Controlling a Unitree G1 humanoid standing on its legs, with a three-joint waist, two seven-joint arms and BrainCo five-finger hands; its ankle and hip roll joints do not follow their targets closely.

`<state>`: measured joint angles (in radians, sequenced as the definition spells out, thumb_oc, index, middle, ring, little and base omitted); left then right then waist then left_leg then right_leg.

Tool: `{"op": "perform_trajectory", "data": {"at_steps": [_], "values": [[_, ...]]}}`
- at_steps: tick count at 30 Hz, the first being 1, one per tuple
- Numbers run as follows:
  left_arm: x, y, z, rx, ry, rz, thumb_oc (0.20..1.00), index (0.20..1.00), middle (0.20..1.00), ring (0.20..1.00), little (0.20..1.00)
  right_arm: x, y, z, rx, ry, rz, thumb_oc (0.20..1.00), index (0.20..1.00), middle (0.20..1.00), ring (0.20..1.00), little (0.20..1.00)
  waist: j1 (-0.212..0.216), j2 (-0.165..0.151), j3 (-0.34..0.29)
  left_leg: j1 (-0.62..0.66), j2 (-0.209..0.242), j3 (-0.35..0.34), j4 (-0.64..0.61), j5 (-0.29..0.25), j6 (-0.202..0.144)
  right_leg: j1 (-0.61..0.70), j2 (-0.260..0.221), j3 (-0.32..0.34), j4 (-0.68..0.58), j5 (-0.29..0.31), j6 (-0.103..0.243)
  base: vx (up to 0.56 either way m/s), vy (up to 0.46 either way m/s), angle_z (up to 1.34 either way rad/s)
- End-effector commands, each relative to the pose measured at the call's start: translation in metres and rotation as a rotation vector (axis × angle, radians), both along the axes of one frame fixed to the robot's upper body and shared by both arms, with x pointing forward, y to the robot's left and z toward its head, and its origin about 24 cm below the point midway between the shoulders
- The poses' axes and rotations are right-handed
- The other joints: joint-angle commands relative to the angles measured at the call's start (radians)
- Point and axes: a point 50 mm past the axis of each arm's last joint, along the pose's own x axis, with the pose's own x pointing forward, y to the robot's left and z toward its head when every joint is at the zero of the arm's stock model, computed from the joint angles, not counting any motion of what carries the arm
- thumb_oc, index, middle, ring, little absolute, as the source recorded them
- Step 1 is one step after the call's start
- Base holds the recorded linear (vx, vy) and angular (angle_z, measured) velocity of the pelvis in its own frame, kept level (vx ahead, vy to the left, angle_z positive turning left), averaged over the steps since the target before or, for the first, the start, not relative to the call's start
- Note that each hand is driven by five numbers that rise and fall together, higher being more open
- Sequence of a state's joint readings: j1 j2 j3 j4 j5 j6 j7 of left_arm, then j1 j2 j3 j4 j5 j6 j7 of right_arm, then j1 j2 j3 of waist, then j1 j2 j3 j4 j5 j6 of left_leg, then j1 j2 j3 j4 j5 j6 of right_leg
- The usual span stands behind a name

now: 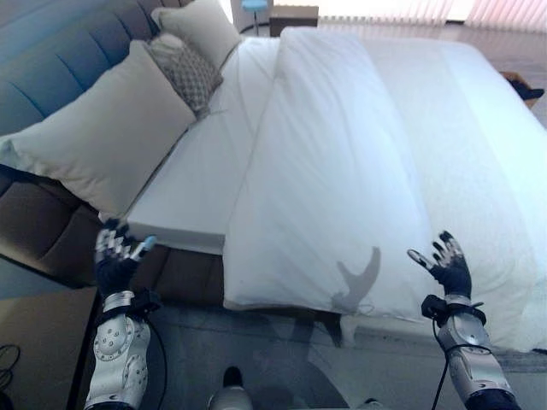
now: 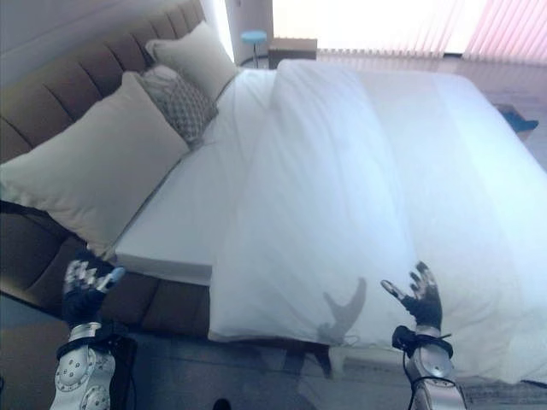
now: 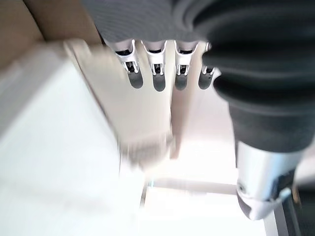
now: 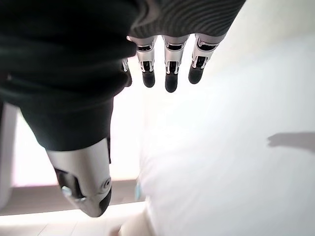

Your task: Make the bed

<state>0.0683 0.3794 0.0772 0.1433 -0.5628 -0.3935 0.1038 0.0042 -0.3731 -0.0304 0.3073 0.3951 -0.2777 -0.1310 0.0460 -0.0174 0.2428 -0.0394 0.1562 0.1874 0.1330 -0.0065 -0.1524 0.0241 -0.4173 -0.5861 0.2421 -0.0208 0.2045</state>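
no readable text, labels, numbers or signs on the bedding, pillows or headboard

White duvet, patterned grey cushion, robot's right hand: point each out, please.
White duvet (image 1: 342, 171), left eye view, on its broad middle surface.
Patterned grey cushion (image 1: 186, 75), left eye view, on its visible face between the two pillows.
Right hand (image 1: 450, 269), left eye view, on its dark-covered back.

A blue round side table (image 1: 254, 5) stands beyond the bed.
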Motion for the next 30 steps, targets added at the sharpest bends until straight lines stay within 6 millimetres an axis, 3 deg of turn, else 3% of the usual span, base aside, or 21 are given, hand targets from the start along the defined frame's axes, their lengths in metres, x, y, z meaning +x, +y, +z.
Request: {"op": "perform_trajectory", "data": {"at_steps": [1, 3, 4, 7, 12, 18, 19, 20, 21, 22, 25, 26, 27, 29, 30], "values": [[0.023, -0.036, 0.034, 0.06, -0.143, -0.302, 1.0, 1.0, 1.0, 1.0, 1.0, 0.024, 0.029, 0.039, 0.024, -0.18, 0.24, 1.0, 1.0, 1.0, 1.0, 1.0, 0.013, 0.008, 0.012, 0.03, 0.005, 0.012, 0.01, -0.048, 0.04, -0.039, -0.015, 0.008, 0.01, 0.044, 0.01, 0.03, 0.015, -0.04], [0.031, -0.045, 0.04, 0.076, -0.162, -0.351, 1.0, 1.0, 1.0, 1.0, 1.0, 0.032, 0.04, 0.043, 0.037, -0.193, 0.286, 1.0, 1.0, 1.0, 1.0, 1.0, 0.014, 0.008, 0.017, 0.015, 0.001, 0.012, 0.021, -0.056, 0.044, -0.056, -0.019, 0.018, 0.015, 0.048, 0.012, -0.08, 0.029, -0.12], [0.051, -0.072, 0.054, 0.056, -0.209, -0.462, 1.0, 1.0, 1.0, 1.0, 1.0, 0.052, 0.068, 0.064, 0.067, -0.26, 0.398, 1.0, 1.0, 1.0, 1.0, 1.0, 0.005, 0.011, 0.055, -0.042, -0.003, -0.001, 0.066, -0.059, 0.048, -0.113, -0.029, 0.045, 0.041, 0.061, 0.013, -0.35, 0.042, -0.18], [0.084, -0.107, 0.075, 0.037, -0.244, -0.569, 1.0, 1.0, 1.0, 1.0, 1.0, 0.076, 0.103, 0.099, 0.121, -0.359, 0.542, 1.0, 1.0, 1.0, 1.0, 1.0, -0.011, 0.019, 0.156, -0.189, -0.015, -0.026, 0.166, -0.064, 0.056, -0.25, -0.047, 0.1, 0.113, 0.052, -0.002, -0.4, 0.044, -0.12], [0.117, -0.157, 0.124, -0.035, -0.334, -0.696, 1.0, 1.0, 1.0, 1.0, 1.0, 0.108, 0.131, 0.147, 0.141, -0.447, 0.585, 1.0, 1.0, 1.0, 1.0, 1.0, -0.031, 0.015, 0.267, -0.373, -0.032, -0.05, 0.252, -0.052, 0.063, -0.432, -0.077, 0.14, 0.216, 0.034, -0.022, -0.25, 0.002, 0.13], [0.124, -0.202, 0.153, -0.154, -0.361, -0.82, 1.0, 1.0, 1.0, 1.0, 1.0, 0.13, 0.155, 0.186, 0.081, -0.473, 0.633, 1.0, 1.0, 1.0, 1.0, 1.0, -0.034, 0.025, 0.277, -0.614, -0.027, -0.041, 0.386, -0.07, 0.077, -0.687, -0.099, 0.211, 0.336, 0.011, -0.047, -0.13, 0.014, 0.04], [0.124, -0.202, 0.154, -0.153, -0.364, -0.821, 1.0, 1.0, 1.0, 1.0, 1.0, 0.13, 0.155, 0.188, 0.079, -0.476, 0.633, 1.0, 1.0, 1.0, 1.0, 1.0, -0.032, 0.024, 0.277, -0.623, -0.026, -0.04, 0.394, -0.073, 0.077, -0.698, -0.101, 0.217, 0.344, 0.008, -0.047, -0.07, -0.026, -0.05], [0.122, -0.221, 0.163, -0.162, -0.373, -0.895, 1.0, 1.0, 1.0, 1.0, 1.0, 0.131, 0.166, 0.201, 0.062, -0.497, 0.688, 1.0, 1.0, 1.0, 1.0, 1.0, -0.039, 0.026, 0.277, -0.696, -0.026, -0.047, 0.444, -0.086, 0.08, -0.769, -0.104, 0.233, 0.392, -0.007, -0.056, -0.04, -0.024, -0.06], [0.122, -0.221, 0.165, -0.161, -0.377, -0.896, 1.0, 1.0, 1.0, 1.0, 1.0, 0.131, 0.165, 0.203, 0.06, -0.501, 0.689, 1.0, 1.0, 1.0, 1.0, 1.0, -0.038, 0.026, 0.277, -0.705, -0.025, -0.046, 0.452, -0.089, 0.08, -0.78, -0.106, 0.238, 0.4, -0.01, -0.056, -0.08, -0.023, -0.04], [0.121, -0.237, 0.173, -0.167, -0.375, -0.964, 1.0, 1.0, 1.0, 1.0, 1.0, 0.134, 0.174, 0.221, 0.044, -0.529, 0.724, 1.0, 1.0, 1.0, 1.0, 1.0, -0.044, 0.029, 0.277, -0.784, -0.023, -0.05, 0.514, -0.103, 0.08, -0.863, -0.112, 0.273, 0.453, -0.03, -0.066, -0.05, -0.004, -0.03], [0.125, -0.24, 0.182, -0.177, -0.378, -0.97, 1.0, 1.0, 1.0, 1.0, 1.0, 0.139, 0.174, 0.235, 0.054, -0.55, 0.706, 1.0, 1.0, 1.0, 1.0, 1.0, -0.041, 0.029, 0.277, -0.88, -0.023, -0.05, 0.605, -0.128, 0.084, -0.955, -0.118, 0.319, 0.533, -0.059, -0.084, -0.04, -0.018, -0.08], [0.132, -0.234, 0.186, -0.167, -0.369, -0.92, 1.0, 1.0, 1.0, 1.0, 1.0, 0.142, 0.173, 0.25, 0.034, -0.579, 0.676, 1.0, 1.0, 1.0, 1.0, 1.0, -0.043, 0.027, 0.277, -0.958, -0.016, -0.057, 0.671, -0.146, 0.084, -1.029, -0.12, 0.346, 0.608, -0.09, -0.101, -0.01, -0.037, -0.03], [0.136, -0.229, 0.188, -0.158, -0.367, -0.892, 1.0, 1.0, 1.0, 1.0, 1.0, 0.144, 0.169, 0.253, 0.028, -0.58, 0.649, 1.0, 1.0, 1.0, 1.0, 1.0, -0.042, 0.026, 0.277, -0.99, -0.008, -0.061, 0.708, -0.156, 0.084, -1.062, -0.125, 0.359, 0.647, -0.105, -0.106, 0.0, 0.0, 0.0], [0.153, -0.2, 0.189, -0.136, -0.336, -0.734, 1.0, 1.0, 1.0, 1.0, 1.0, 0.152, 0.155, 0.263, 0.024, -0.584, 0.55, 1.0, 1.0, 1.0, 1.0, 1.0, -0.038, 0.021, 0.277, -1.045, 0.009, -0.071, 0.783, -0.188, 0.091, -1.13, -0.125, 0.391, 0.72, -0.132, -0.115, 0.01, 0.01, -0.03], [0.153, -0.199, 0.19, -0.135, -0.339, -0.732, 1.0, 1.0, 1.0, 1.0, 1.0, 0.152, 0.155, 0.265, 0.023, -0.587, 0.551, 1.0, 1.0, 1.0, 1.0, 1.0, -0.038, 0.019, 0.277, -1.051, 0.011, -0.071, 0.792, -0.192, 0.091, -1.139, -0.125, 0.396, 0.727, -0.136, -0.114, 0.03, 0.003, -0.15]]}}
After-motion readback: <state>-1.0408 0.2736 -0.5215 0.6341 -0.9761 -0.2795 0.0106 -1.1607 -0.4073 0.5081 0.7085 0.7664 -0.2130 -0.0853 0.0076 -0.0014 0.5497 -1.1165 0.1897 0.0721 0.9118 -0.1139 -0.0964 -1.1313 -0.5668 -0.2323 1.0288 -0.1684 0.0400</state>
